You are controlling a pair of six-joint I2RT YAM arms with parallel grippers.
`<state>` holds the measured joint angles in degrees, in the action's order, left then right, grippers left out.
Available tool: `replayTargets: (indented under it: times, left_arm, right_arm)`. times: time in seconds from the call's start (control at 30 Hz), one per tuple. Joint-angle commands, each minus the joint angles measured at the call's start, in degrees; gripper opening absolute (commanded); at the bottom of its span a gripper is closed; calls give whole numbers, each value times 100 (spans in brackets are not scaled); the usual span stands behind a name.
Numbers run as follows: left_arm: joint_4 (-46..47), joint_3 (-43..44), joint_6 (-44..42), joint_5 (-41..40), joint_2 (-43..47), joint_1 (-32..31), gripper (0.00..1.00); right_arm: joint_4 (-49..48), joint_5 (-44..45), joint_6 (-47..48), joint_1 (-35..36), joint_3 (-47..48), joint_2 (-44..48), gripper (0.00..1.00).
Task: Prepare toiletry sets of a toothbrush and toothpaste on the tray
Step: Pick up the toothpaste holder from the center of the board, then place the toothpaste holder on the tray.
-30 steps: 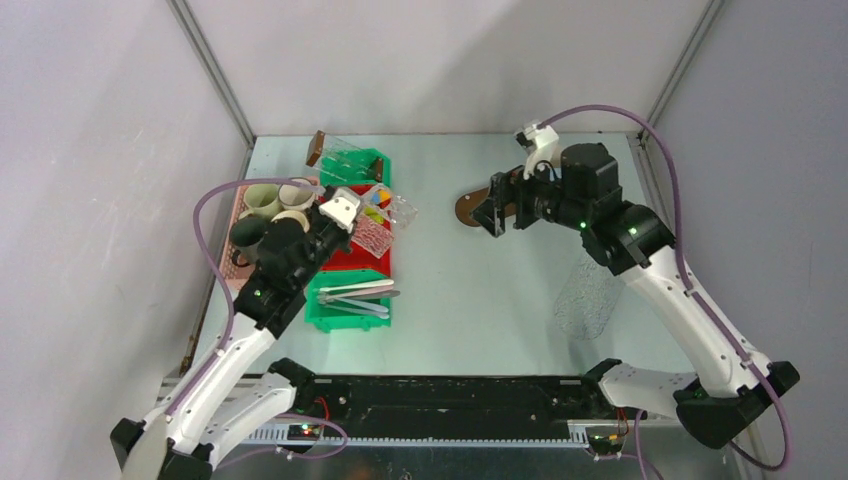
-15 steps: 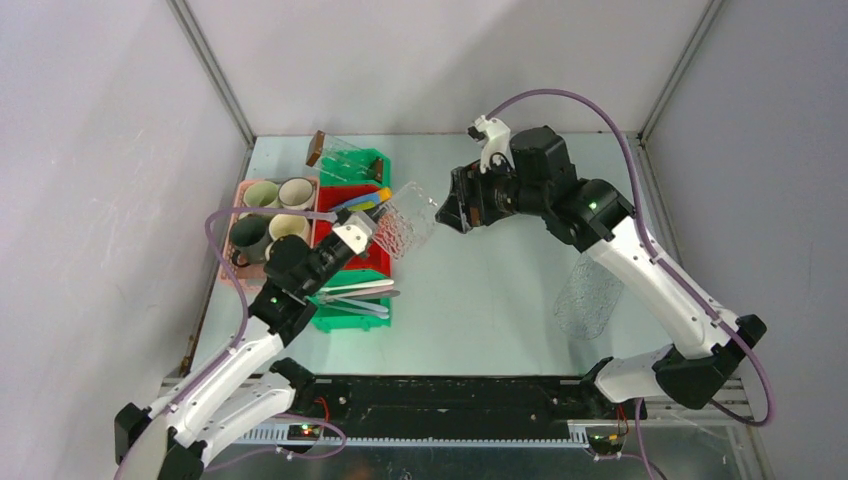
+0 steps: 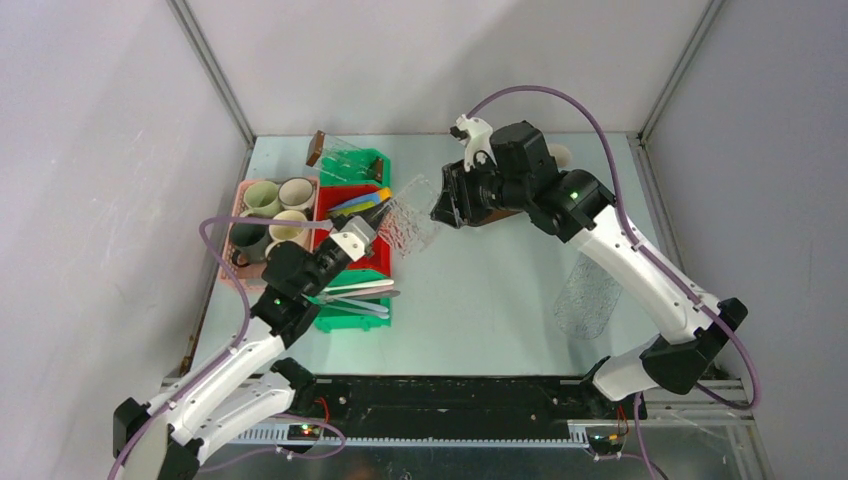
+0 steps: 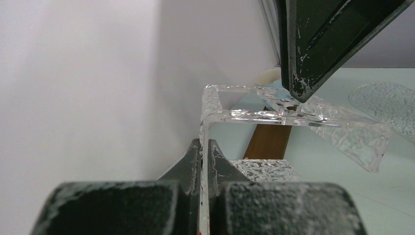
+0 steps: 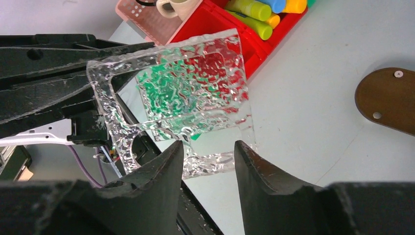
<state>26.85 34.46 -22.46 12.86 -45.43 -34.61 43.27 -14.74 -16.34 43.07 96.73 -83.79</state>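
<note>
My left gripper (image 3: 380, 220) is shut on one wall of a clear textured tray (image 3: 408, 215) and holds it tilted above the table; the wrist view shows both fingers (image 4: 193, 159) pinching the wall of the tray (image 4: 293, 113). My right gripper (image 3: 442, 205) is open at the tray's far edge; in its wrist view its gripper (image 5: 209, 149) has a rim of the tray (image 5: 181, 93) between the fingertips, untouched. Toothpaste tubes (image 3: 362, 203) lie in a red bin (image 5: 218, 22). Pale toothbrushes (image 3: 355, 293) lie in a green bin. Mugs (image 3: 265, 197) stand in a pink basket.
A second clear tray (image 3: 590, 295) lies at the right of the table. A brown wooden board (image 5: 389, 98) lies under my right arm. A clear box with a brown end (image 3: 335, 152) lies tilted over the back green bin.
My left gripper has drawn back from the bins with the clear tray and raised it. My right arm has swung left until its open fingers reach the tray's edge.
</note>
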Motion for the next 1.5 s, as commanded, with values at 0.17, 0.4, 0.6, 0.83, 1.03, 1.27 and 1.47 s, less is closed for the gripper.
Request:
replayTargets:
  times: [0.17, 0.4, 0.6, 0.83, 1.03, 1.27, 1.47]
  left_arm:
    - [791, 6, 188, 54, -86, -163, 0]
    - [940, 9, 240, -53, -162, -206, 0]
    - [981, -11, 313, -9, -197, -224, 0]
    - [755, -214, 249, -316, -138, -220, 25]
    - [202, -393, 220, -833, 134, -221, 53]
    - [-996, -373, 561, -1919, 753, -218, 82]
    - [-2823, 214, 1700, -3249, 1124, -221, 99]
  right_arm:
    - [96, -36, 144, 196, 382, -102, 39]
    - [234, -14, 192, 247, 403, -208, 39]
    - [381, 39, 294, 254, 457, -294, 24]
    - [647, 604, 749, 247, 711, -350, 0]
    - [885, 1536, 1346, 248, 824, -439, 0]
    - [883, 2402, 2064, 27, 813, -786, 0]
    - [794, 2408, 2234, -681, 891, -1330, 0]
